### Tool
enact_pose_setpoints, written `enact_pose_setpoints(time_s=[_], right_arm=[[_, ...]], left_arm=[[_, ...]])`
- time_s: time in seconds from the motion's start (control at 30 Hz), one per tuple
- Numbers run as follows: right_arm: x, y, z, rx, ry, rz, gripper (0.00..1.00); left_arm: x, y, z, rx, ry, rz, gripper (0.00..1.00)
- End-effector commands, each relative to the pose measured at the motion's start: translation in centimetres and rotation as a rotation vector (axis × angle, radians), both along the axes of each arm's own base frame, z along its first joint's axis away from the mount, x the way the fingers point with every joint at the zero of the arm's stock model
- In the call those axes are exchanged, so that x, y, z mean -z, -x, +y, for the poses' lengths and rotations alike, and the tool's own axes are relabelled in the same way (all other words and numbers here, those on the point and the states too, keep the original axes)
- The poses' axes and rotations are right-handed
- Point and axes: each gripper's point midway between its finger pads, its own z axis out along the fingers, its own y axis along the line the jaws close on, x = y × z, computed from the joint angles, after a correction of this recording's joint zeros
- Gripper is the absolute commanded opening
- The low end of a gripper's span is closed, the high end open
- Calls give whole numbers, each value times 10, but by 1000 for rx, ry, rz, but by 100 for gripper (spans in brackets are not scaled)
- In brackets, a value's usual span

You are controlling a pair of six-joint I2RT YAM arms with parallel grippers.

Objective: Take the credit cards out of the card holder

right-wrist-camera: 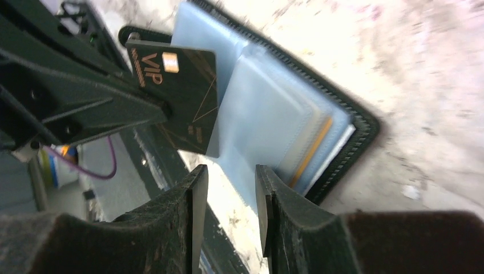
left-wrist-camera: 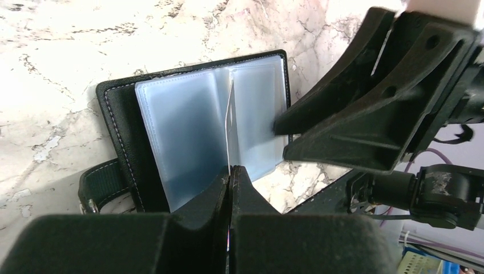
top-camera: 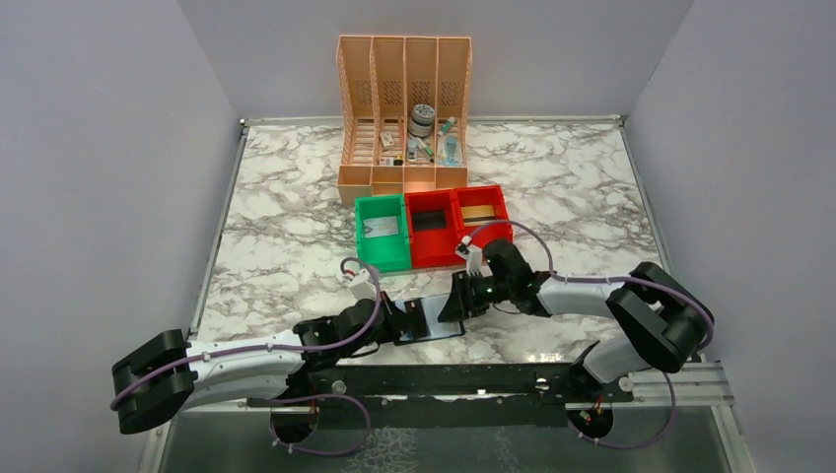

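Open card holder (top-camera: 434, 317) lies on the marble table (top-camera: 296, 227), between both arms.
Left wrist view: the left gripper (left-wrist-camera: 230, 171) is clenched on the dark card (left-wrist-camera: 229, 125), seen edge-on above the sleeves. Right wrist view: the right gripper (right-wrist-camera: 231, 177) has its jaws apart at the sleeves; a tan card (right-wrist-camera: 311, 151) sits tucked inside.

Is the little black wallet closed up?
No, the card holder lies spread open, with its pale blue sleeves showing.
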Motion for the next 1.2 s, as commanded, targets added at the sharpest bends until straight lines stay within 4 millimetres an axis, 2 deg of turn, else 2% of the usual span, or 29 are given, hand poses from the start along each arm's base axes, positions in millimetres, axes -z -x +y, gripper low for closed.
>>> enact_pose_setpoints(time_s=[0.0, 0.17, 0.3, 0.5, 0.7, 0.83, 1.0, 1.07, 1.17], right_arm=[[4, -24, -16, 138, 92, -100, 38], [-15, -27, -3, 91, 2, -160, 38], [-32, -24, 8, 35, -86, -190, 39], [-50, -30, 5, 97, -161, -284, 42], [-58, -44, -4, 188, -118, -320, 57], [-57, -59, -19, 289, -43, -357, 74], [-71, -66, -31, 352, -34, -420, 94], [-74, -56, -26, 296, -65, -405, 93], [-73, -35, -12, 173, -132, -335, 81]], left_arm=[[-9, -6, 3, -11, -38, -35, 0], [-21, -11, 3, -23, -41, -61, 0], [-23, -13, 4, -33, -43, -69, 0], [-32, -16, 5, -46, -45, -83, 0], [-48, -22, 9, -72, -23, -122, 0], [-54, -27, 7, -57, -13, -142, 0], [-59, -29, 2, -32, 12, -148, 0], [-60, -30, 3, -39, 12, -147, 0], [-59, -33, 12, -62, -38, -148, 0]])
